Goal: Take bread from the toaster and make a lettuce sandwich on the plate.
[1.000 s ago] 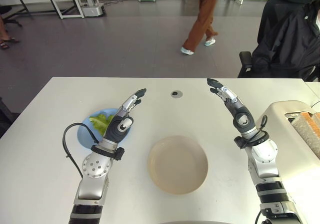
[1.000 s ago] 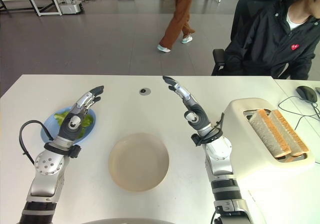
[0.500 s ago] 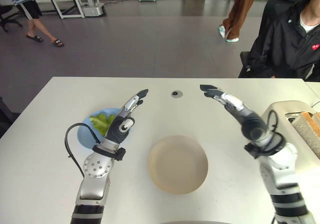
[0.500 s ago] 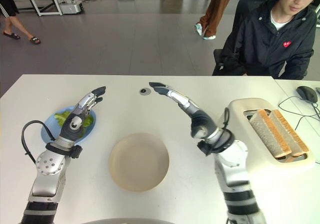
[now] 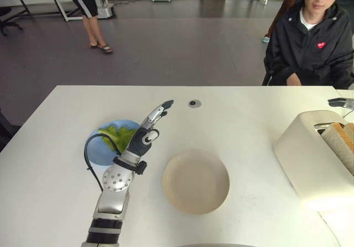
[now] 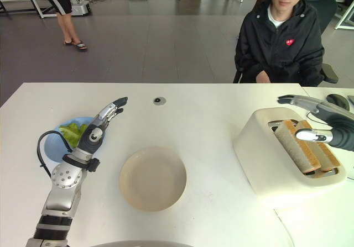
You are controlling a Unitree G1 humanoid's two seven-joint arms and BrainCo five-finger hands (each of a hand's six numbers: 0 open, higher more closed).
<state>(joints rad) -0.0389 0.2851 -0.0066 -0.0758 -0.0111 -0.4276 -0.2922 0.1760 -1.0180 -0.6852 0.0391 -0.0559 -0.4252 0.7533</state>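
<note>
Two hands are held above the white table [image 6: 210, 120], well apart. The left hand [image 6: 98, 130] is raised on the left with its fingers stretched out straight and nothing grasped; it is set over the right edge of a blue dish [image 6: 54, 146], on which the lettuce [image 6: 73, 131] is laid.

In the right eye view the right hand [image 6: 342, 132] is seen over the toaster [image 6: 257, 153], its fingers long and spread wide, with nothing gripped. One finger is reached out over the toaster's far side, and another is held just over the slots; whether the bread is touched cannot be told. Two slices of bread [image 6: 296, 147] are stood upright in the slots, side by side.

In the left eye view the toaster is cut by the right edge, and of the right hand the fingertips [image 5: 340, 102] are met there.

Between dish and toaster, the round cream plate [image 6: 152, 178] is placed near the front edge.
</note>
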